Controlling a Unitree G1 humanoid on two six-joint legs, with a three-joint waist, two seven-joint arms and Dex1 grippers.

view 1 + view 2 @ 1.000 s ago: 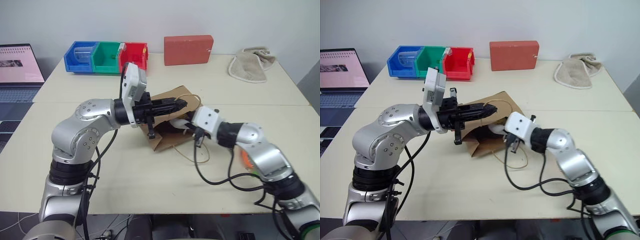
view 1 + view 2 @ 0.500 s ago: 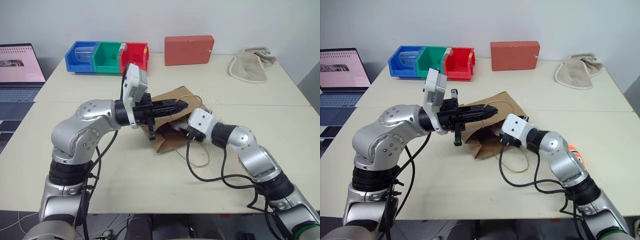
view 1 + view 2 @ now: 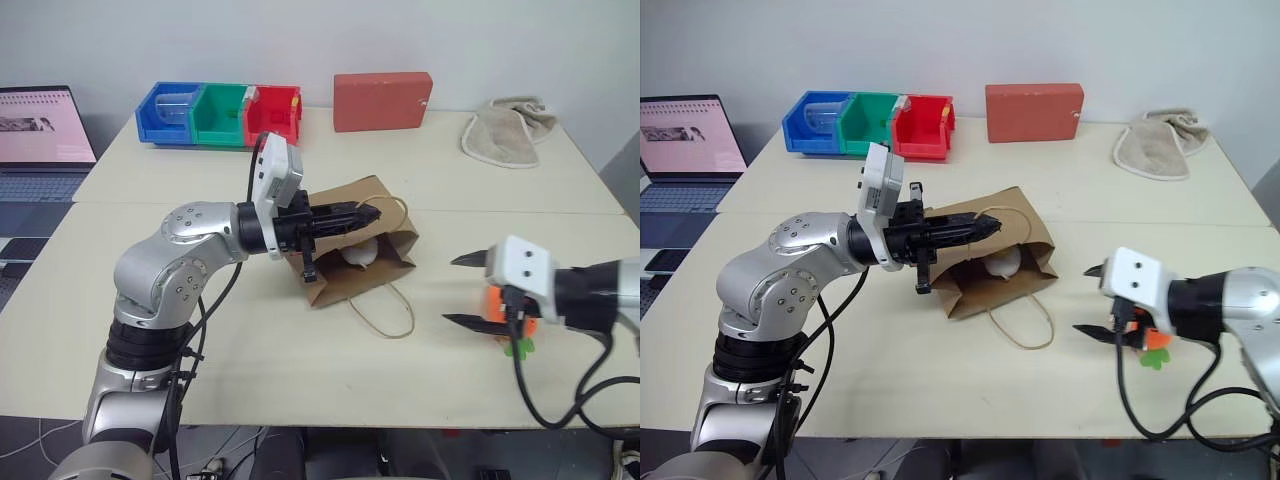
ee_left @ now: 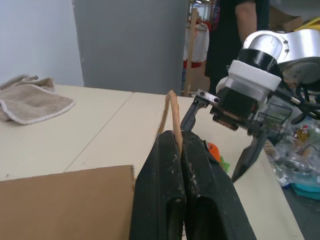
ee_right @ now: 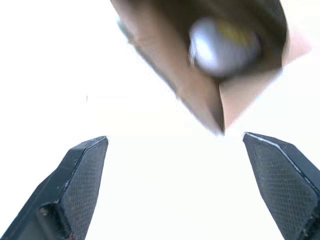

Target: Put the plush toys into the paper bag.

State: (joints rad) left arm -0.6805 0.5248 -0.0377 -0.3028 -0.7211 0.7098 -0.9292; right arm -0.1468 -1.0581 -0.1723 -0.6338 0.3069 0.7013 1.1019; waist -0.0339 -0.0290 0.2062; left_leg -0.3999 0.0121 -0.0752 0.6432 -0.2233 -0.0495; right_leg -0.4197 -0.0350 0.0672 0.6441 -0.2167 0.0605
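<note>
The brown paper bag (image 3: 340, 285) lies on its side at the table's middle, mouth facing the front, slightly to the right. My left gripper (image 3: 372, 212) is shut on its upper loop handle (image 4: 172, 107), holding the mouth up. The white egg plush toy (image 3: 358, 254) sits inside the bag, and the right wrist view shows it there too (image 5: 222, 45). To the right of the bag my right gripper (image 3: 451, 290) hangs open with nothing between its fingers. The orange carrot plush toy (image 3: 1156, 338) lies on the table just behind that gripper, partly hidden by it.
Along the back of the table stand blue, green and red bins (image 3: 220, 113), a red box (image 3: 382, 100) and a beige towel (image 3: 508, 130). A laptop (image 3: 45, 130) sits at far left. The bag's lower loop handle (image 3: 385, 318) lies on the table in front of it.
My right gripper has opened, pulled out of the bag's mouth and swung away to the right, leaving the white toy inside. The left gripper has stayed on the handle.
</note>
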